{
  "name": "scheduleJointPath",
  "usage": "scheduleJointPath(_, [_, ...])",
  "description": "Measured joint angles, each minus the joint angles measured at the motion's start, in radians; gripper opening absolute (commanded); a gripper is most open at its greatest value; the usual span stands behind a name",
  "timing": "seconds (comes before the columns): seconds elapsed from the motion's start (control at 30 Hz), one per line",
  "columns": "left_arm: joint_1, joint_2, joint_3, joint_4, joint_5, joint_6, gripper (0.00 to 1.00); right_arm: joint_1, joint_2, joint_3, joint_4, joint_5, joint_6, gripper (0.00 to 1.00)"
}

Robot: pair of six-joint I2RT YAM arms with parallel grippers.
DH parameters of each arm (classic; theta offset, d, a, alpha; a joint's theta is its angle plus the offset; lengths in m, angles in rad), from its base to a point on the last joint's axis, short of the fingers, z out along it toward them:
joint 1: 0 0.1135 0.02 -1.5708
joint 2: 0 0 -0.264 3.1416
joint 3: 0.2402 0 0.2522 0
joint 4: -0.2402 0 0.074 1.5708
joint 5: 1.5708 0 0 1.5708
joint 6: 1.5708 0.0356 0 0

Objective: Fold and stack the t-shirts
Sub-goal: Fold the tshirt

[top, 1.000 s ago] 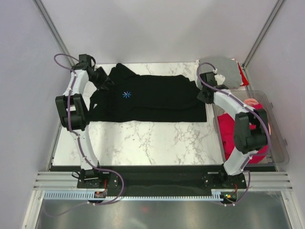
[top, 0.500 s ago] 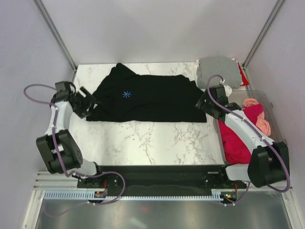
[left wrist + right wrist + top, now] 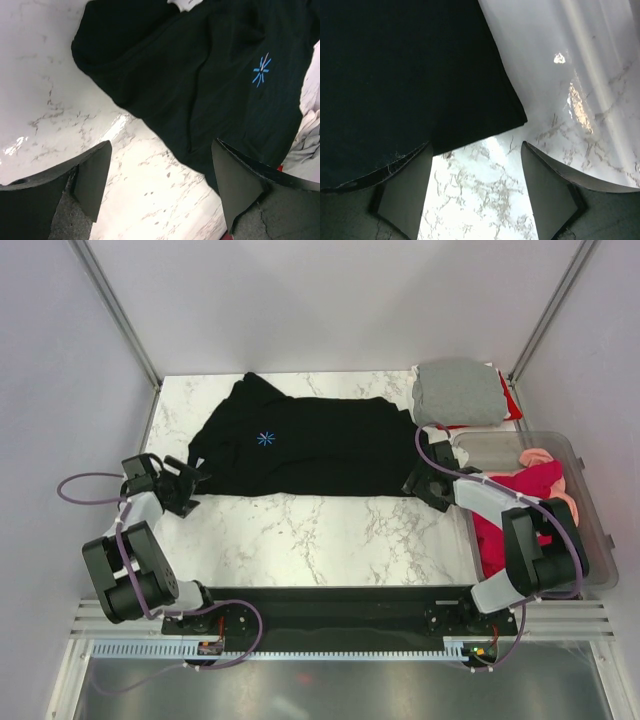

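Both jaws apart; left gripper (image 3: 183, 483) near-left, right gripper (image 3: 424, 481) near-right of black t-shirt (image 3: 320, 445); pinch near corners together, lift evenly.

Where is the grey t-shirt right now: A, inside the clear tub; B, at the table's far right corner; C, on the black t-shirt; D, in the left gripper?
B: the grey t-shirt lies folded at the far right corner, beyond the clear tub, not on the black t-shirt.
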State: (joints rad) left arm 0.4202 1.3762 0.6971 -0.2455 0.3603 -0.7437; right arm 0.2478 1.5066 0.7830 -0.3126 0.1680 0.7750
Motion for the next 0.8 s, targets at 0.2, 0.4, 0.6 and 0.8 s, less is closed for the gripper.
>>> scheduleJointPath(0.2, [0.0, 0.024, -0.008, 0.091, -0.02, -0.049, 0.86, 0.001, 0.032, 0.003, 0.049, 0.046, 0.011, 0.78])
scheduleJointPath(0.4, [0.0, 0.081, -0.016, 0.14, -0.021, -0.076, 0.82, -0.007, 0.06, 0.013, 0.101, 0.07, 0.016, 0.72])
scheduleJointPath(0.6, [-0.012, 0.115, -0.017, 0.153, -0.066, -0.09, 0.77, -0.021, 0.081, 0.019, 0.132, 0.077, 0.013, 0.54])
scheduleJointPath(0.8, [-0.034, 0.171, 0.008, 0.186, -0.099, -0.112, 0.66, -0.028, 0.098, 0.024, 0.143, 0.077, 0.006, 0.23])
